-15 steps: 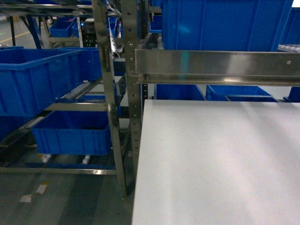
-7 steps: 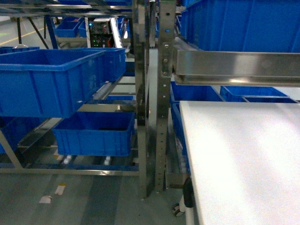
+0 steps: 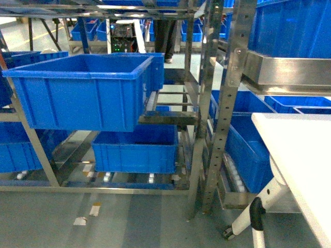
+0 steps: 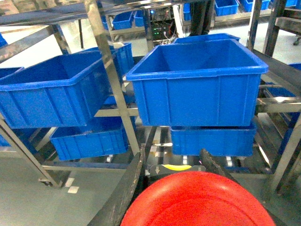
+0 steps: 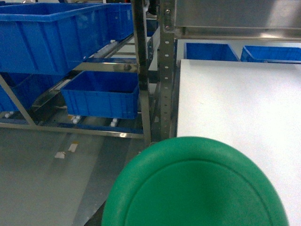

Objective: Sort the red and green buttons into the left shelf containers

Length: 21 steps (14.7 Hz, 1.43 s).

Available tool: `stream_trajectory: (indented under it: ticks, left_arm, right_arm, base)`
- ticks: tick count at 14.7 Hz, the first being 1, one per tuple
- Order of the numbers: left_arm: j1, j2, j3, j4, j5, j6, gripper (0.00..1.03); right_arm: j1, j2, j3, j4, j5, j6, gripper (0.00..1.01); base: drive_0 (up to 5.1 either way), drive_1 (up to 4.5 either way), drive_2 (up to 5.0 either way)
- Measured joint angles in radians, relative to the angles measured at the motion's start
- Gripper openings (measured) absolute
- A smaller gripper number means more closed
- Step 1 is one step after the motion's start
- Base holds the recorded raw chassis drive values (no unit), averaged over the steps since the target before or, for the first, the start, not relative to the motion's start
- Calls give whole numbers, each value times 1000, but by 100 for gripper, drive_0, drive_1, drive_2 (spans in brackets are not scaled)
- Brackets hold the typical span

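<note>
In the left wrist view the red button [image 4: 197, 202] fills the lower edge with its domed cap, and my left gripper [image 4: 174, 155] is shut on it, a dark finger [image 4: 131, 183] on each side. Ahead of it a deep blue container [image 4: 197, 89] sits on the shelf's upper rail, with another [image 4: 47, 99] to its left. The green button [image 5: 195, 188] fills the bottom of the right wrist view, held up over the table edge. Its round cap hides the right gripper's fingers. The head view shows the shelf containers [image 3: 83, 98] and neither gripper.
Steel shelf uprights [image 3: 227, 103] stand between the bins and the white table [image 3: 305, 155], whose leg ends in a caster [image 3: 256, 214]. A lower blue bin [image 3: 134, 152] sits under the upper one. Grey floor [image 3: 129, 222] lies in front of the shelf.
The head view has swung left: the shelf with its blue bins has slid toward the middle of the frame and the white table has moved out to the right edge.
</note>
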Motion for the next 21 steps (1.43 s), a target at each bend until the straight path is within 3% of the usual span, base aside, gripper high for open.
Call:
stream_trajectory:
  ticks: [21]
  left_arm:
    - [0, 0, 0, 0, 0, 0, 27]
  right_arm:
    - [0, 0, 0, 0, 0, 0, 27]
  base:
    - [-498, 247, 247]
